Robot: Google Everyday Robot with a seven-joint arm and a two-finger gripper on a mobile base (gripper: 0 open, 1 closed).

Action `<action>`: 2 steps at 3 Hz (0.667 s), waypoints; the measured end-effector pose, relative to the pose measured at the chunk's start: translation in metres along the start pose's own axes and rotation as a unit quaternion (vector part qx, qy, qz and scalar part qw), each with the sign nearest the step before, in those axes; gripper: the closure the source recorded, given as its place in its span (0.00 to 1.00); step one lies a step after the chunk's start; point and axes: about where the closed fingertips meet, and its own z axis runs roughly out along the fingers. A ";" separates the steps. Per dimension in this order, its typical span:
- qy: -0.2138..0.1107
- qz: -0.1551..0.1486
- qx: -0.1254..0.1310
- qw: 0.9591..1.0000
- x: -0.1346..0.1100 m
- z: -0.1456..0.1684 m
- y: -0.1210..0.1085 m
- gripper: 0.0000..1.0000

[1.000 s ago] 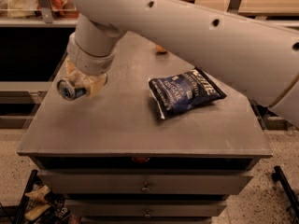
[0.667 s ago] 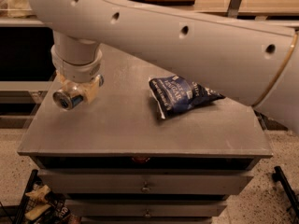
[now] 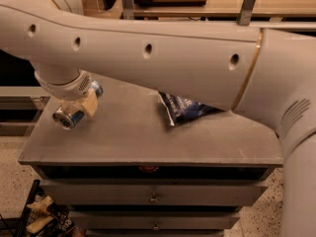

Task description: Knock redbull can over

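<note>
1. Compared with 0.7 s ago, the arm is now filling most of the upper view. The gripper is sitting nearer the left edge of the table.
2. The jaws are clamping the redbull can, with one tan pad pressing its side.
3. The can is lying tipped between the jaws, its silver end pointing front-left. Cannot tell whether it is touching the table.
4. The chip bag is lying well right of the jaws and is now half hidden behind the arm.
5. The drawers below are staying closed, so their contents are not showing.
</note>
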 end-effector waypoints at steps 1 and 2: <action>0.008 -0.008 -0.022 1.000 -0.003 0.006 -0.002 0.63; 0.005 -0.011 -0.034 0.999 -0.007 0.010 -0.004 0.40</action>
